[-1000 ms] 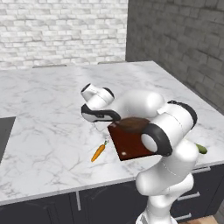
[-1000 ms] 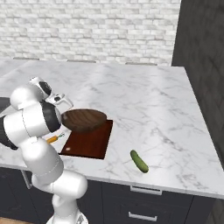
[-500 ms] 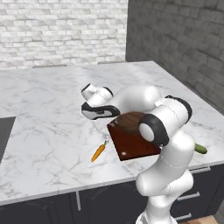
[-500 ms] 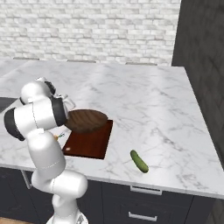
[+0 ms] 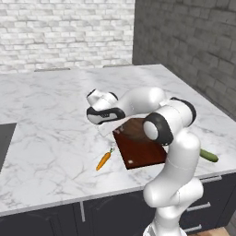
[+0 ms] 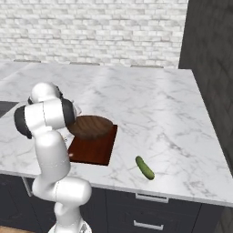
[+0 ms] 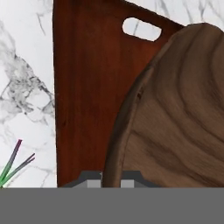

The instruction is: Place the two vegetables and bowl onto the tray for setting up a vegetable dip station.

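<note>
My gripper [image 7: 112, 180] is shut on the rim of the dark wooden bowl [image 7: 175, 118]. The bowl [image 6: 91, 126] lies over the far end of the reddish-brown tray [image 6: 93, 152]; whether it rests on the tray I cannot tell. In the hand view the tray [image 7: 87, 87] shows its pale slot handle [image 7: 141, 28]. The orange carrot [image 5: 103, 160] lies on the counter just left of the tray [image 5: 140, 152], its green top [image 7: 13, 164] at the hand view's lower left. The green cucumber [image 6: 144, 167] lies near the counter's front edge, right of the tray. My hand [image 5: 103, 113] hangs over the tray's left far corner.
The white marble counter [image 5: 50, 115] stretches far to the left and back. A brick wall [image 6: 100, 32] closes the rear and a dark wall [image 5: 193, 41] the right side. The counter's front edge [image 6: 150, 193] runs close in front of the cucumber. A dark inset [image 5: 5, 138] sits at the counter's left.
The arm's elbow and forearm have swung round, while the hand and the bowl have stayed over the tray's end. Carrot and cucumber have not moved.
</note>
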### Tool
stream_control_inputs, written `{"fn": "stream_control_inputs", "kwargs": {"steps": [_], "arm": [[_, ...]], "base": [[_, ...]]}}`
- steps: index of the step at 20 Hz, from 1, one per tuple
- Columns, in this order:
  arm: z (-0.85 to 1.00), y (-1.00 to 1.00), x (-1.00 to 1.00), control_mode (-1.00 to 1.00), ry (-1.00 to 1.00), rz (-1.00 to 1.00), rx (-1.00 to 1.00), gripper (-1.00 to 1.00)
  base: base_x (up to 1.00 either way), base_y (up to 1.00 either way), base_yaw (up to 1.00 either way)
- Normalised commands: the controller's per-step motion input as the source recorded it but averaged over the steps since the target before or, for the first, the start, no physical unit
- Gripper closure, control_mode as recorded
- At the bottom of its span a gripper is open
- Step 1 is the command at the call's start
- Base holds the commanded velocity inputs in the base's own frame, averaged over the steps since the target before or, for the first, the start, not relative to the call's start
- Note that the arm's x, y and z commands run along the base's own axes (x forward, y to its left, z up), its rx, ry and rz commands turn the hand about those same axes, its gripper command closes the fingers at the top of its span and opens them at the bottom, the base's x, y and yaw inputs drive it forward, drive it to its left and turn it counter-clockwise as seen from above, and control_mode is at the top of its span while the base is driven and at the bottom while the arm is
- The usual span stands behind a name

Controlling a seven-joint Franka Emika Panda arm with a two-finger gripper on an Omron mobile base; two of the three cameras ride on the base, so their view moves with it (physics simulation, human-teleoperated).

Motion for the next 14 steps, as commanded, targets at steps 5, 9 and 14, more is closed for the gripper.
{"fn": "stream_control_inputs", "kwargs": {"steps": [5,9,14], "arm": [[-0.21,-0.04,0.24,-1.0,0.0,-0.01,0.0,1.0],[-0.19,-0.05,0.24,-1.0,0.0,0.0,0.0,1.0],[-0.14,-0.02,0.19,-1.0,-0.04,0.0,-0.01,1.0]], "base": [[0.0,0.0,0.0],[0.0,0.0,0.0],[0.0,0.0,0.0]]}}
